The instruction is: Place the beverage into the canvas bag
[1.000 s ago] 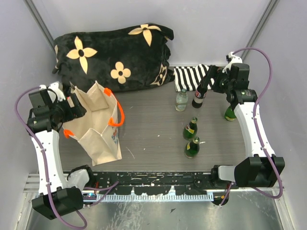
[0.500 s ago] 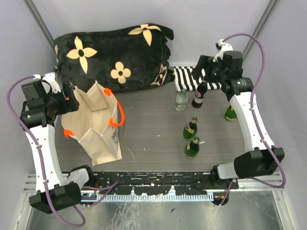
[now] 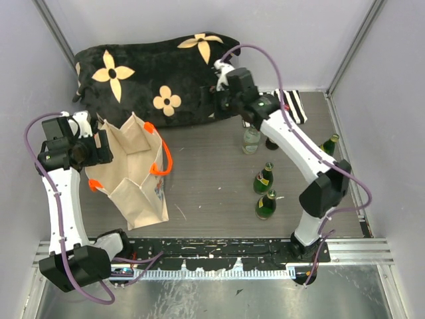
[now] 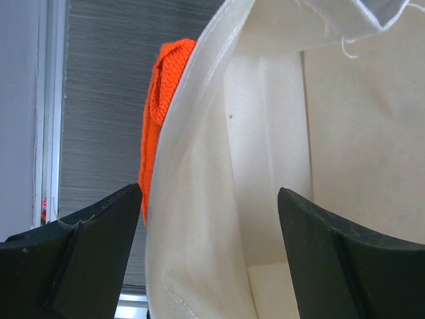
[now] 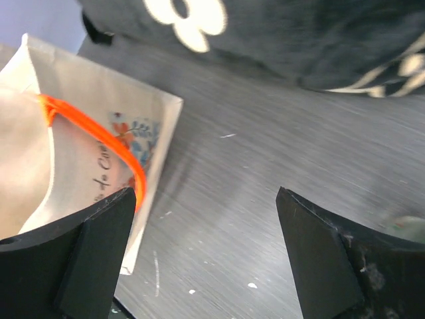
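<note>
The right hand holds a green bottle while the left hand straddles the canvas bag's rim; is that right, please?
Not quite: the right hand is open and empty, as the right wrist view shows. The left hand does straddle the canvas bag's rim.

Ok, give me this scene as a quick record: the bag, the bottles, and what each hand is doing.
bag: canvas bag, upright, mouth open, left part of the table
bottles: clear bottle, dark bottle and three green bottles, all on the table, outside the bag
left hand: open, straddling the bag's rim, not pinching it
right hand: open, empty, near the black cushion
</note>
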Controlling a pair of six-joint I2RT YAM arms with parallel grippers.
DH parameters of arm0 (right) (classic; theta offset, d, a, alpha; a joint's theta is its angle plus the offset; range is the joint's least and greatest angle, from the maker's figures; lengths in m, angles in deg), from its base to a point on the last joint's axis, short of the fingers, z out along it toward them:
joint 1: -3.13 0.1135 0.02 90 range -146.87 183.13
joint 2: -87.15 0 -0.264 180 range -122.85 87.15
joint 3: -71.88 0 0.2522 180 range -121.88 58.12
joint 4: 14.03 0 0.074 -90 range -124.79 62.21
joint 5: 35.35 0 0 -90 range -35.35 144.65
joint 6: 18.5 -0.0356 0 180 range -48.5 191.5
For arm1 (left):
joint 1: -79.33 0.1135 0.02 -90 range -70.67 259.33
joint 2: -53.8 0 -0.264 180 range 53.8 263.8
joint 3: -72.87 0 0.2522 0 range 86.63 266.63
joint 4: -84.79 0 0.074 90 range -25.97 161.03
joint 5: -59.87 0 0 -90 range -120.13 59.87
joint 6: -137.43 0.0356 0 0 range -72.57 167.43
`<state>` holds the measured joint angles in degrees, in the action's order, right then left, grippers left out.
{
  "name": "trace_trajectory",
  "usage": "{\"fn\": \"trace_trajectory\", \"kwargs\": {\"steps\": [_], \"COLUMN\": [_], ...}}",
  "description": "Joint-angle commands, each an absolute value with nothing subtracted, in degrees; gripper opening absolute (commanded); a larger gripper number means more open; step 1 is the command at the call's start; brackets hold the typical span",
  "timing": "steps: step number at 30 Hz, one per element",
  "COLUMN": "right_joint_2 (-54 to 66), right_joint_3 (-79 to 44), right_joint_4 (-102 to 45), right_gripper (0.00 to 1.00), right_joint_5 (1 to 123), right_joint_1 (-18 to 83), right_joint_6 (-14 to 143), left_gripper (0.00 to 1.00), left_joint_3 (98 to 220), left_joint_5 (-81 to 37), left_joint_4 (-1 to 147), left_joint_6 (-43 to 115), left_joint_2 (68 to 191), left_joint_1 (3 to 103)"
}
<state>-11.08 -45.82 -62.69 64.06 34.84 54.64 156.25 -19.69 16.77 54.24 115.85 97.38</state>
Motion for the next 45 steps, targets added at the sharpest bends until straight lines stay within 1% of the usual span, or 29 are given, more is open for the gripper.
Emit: {"fn": "trace_trajectory", "kwargs": {"steps": [1,8,14,25,29,30,33,35,37,39,41,43,45], "right_joint_2": [-15.3,-24.3,-29.8,-33.1,-34.1,-34.3,-35.0,-35.1,-35.0,-35.3,-35.9,-36.4,-36.5], "right_joint_3": [-53.4,-66.4,-74.7,-73.8,-72.8,-72.8,-73.4,-73.3,-73.3,-73.3,-73.7,-74.8,-75.7], "right_joint_4": [-59.5,-63.0,-71.0,-75.4,-75.5,-75.7,-77.0,-77.5,-77.9,-78.2,-78.9,-80.1,-81.2], "right_gripper": [0.92,0.92,0.91,0.90,0.88,0.87,0.78,0.75,0.74,0.70,0.60,0.46,0.24], "right_joint_5": [66.8,68.8,67.0,63.3,62.9,62.5,61.5,60.9,60.2,60.1,60.1,59.8,58.9], "right_joint_1": [40.0,46.5,50.0,54.6,55.7,55.9,56.2,56.2,56.2,56.2,56.2,56.2,56.2], "right_joint_6": [50.9,50.2,52.5,53.8,54.1,54.3,54.7,54.8,55.2,55.4,55.6,56.0,56.5], "left_gripper": [0.90,0.90,0.88,0.88,0.82,0.78,0.67,0.60,0.57,0.53,0.48,0.39,0.28], "left_joint_3": [154.9,153.6,152.5,150.8,150.4,150.3,150.2,150.1,150.1,149.9,149.6,149.5,149.7], "left_joint_5": [-18.6,-17.8,-17.4,-15.3,-14.4,-14.3,-13.8,-13.7,-13.4,-13.1,-12.7,-12.2,-11.7], "left_joint_4": [16.8,16.6,16.8,16.8,17.1,17.1,17.3,17.6,17.7,17.7,17.6,17.5,17.4], "left_joint_6": [55.4,55.4,54.0,53.8,53.8,53.8,53.5,53.1,52.7,52.2,51.5,51.0,50.7], "left_joint_2": [114.8,113.7,112.4,111.4,111.3,111.2,111.1,111.0,111.0,110.9,110.7,110.6,110.5], "left_joint_1": [97.3,97.3,97.2,97.2,97.1,97.0,96.7,96.6,96.6,96.6,96.6,96.6,96.5]}}
